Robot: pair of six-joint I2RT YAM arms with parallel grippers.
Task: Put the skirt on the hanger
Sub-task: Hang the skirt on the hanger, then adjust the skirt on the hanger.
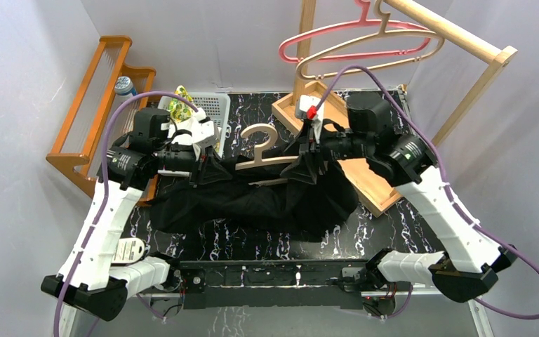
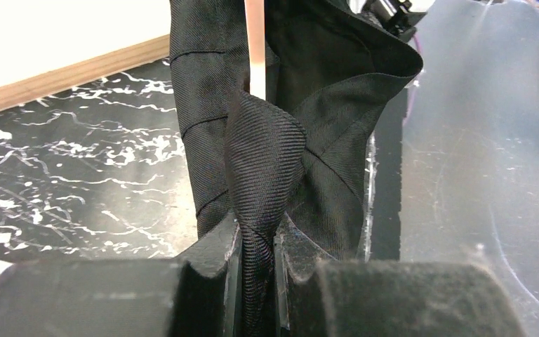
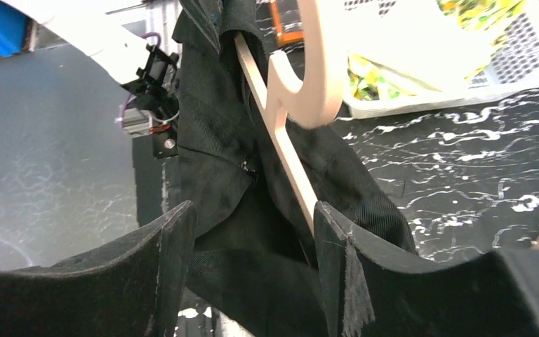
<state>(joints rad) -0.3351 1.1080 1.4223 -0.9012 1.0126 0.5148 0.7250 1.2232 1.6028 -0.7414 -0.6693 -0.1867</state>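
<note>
The black skirt hangs across the middle of the marble table, its waist strung along a pale wooden hanger whose hook points up. My left gripper is shut on a pinched fold of the skirt at the hanger's left end; the hanger's bar shows just beyond it. My right gripper stands open at the hanger's right end. Skirt cloth and the hanger's arm lie between its spread fingers, which do not press on them.
A wooden rack at the back right carries a pink hanger and a tan hanger over its wooden base. A white basket and a bottle sit back left beside an orange wooden rack.
</note>
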